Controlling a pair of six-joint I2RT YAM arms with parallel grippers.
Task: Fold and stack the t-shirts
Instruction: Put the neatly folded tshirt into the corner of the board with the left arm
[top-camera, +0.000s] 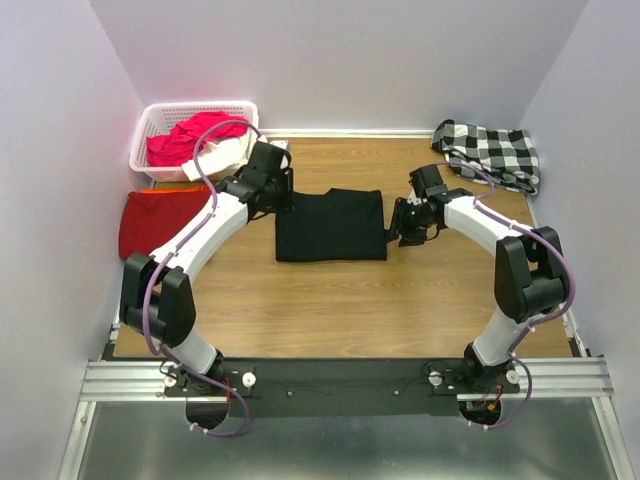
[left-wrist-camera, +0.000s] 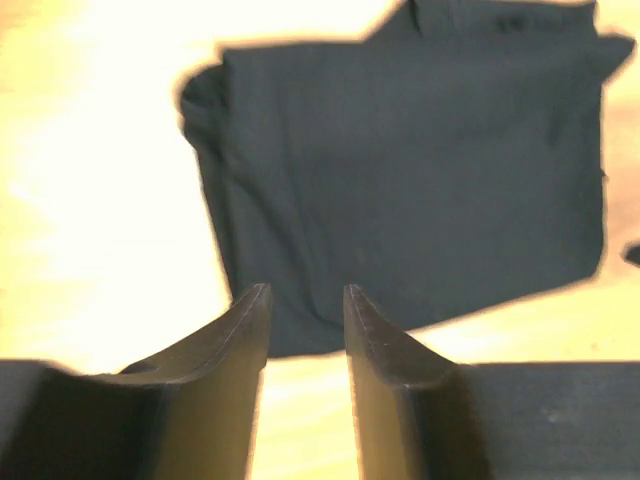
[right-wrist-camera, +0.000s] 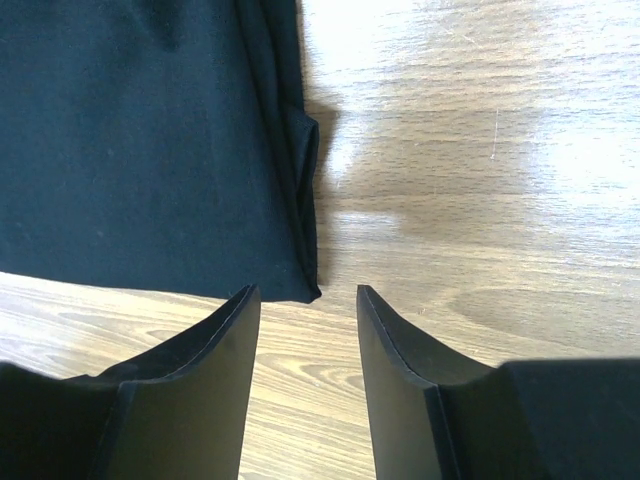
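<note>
The black t-shirt (top-camera: 332, 224) lies folded into a rectangle at the table's middle; its print is hidden. It takes up the upper middle and right of the left wrist view (left-wrist-camera: 410, 180) and the upper left of the right wrist view (right-wrist-camera: 130, 140). The dark-red t-shirt (top-camera: 155, 220) lies folded at the left edge. My left gripper (top-camera: 283, 196) hovers at the black shirt's left edge, open and empty (left-wrist-camera: 305, 300). My right gripper (top-camera: 397, 226) is open and empty just off the shirt's right corner (right-wrist-camera: 308, 300).
A white basket (top-camera: 160, 115) at the back left holds pink and white clothes (top-camera: 195, 137). A black-and-white checked cloth (top-camera: 490, 152) lies at the back right. Walls close in on three sides. Bare wooden table (top-camera: 340, 310) lies in front of the black shirt.
</note>
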